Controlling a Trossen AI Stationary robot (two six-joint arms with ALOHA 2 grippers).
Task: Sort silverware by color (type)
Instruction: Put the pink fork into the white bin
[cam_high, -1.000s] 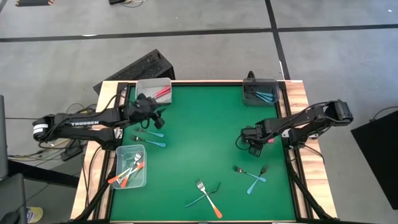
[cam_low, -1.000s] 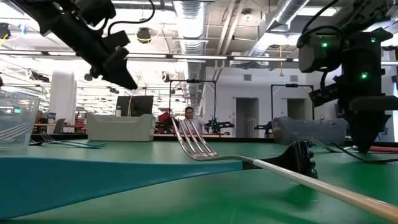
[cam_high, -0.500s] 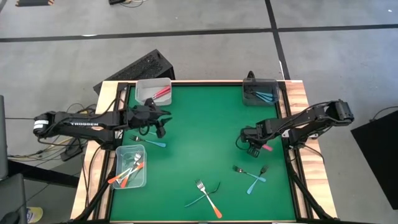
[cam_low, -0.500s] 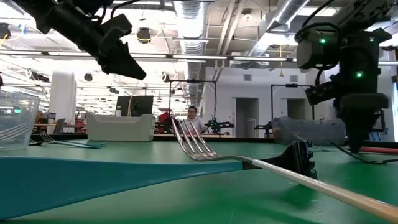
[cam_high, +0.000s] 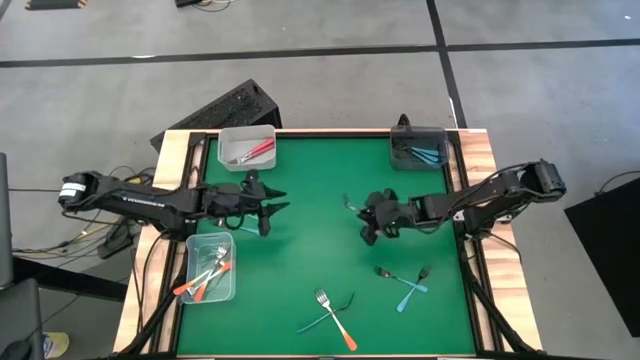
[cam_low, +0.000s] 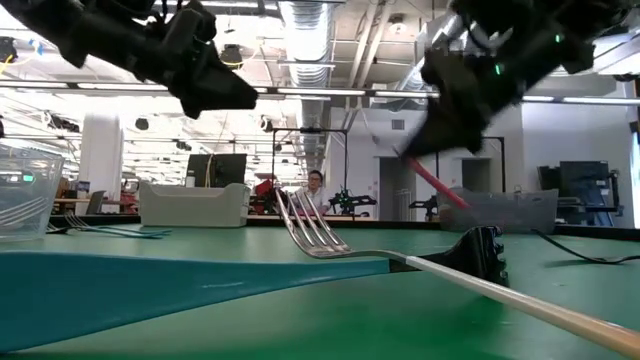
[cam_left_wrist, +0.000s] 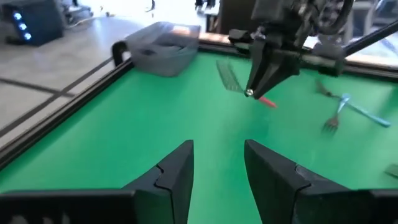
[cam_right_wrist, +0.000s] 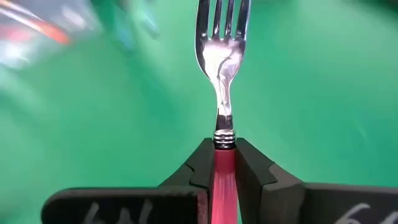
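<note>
Right gripper (cam_right_wrist: 222, 171) clamps red-handled fork (cam_right_wrist: 222, 68) — airborne.

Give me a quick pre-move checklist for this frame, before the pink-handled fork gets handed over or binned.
1. Right gripper grips the pink-handled fork at the top of its handle, tines forward: ok.
2. Fork lifted off the green table: ok, per the low view.
3. Left gripper open and empty, facing the right gripper: ok.
4. Space between the two grippers free of utensils: ok in the high view.
5. Grey bin with red handles at the far left corner has room: ok.
6. Whether a handover or a direct drop comes next: cannot tell.
</note>
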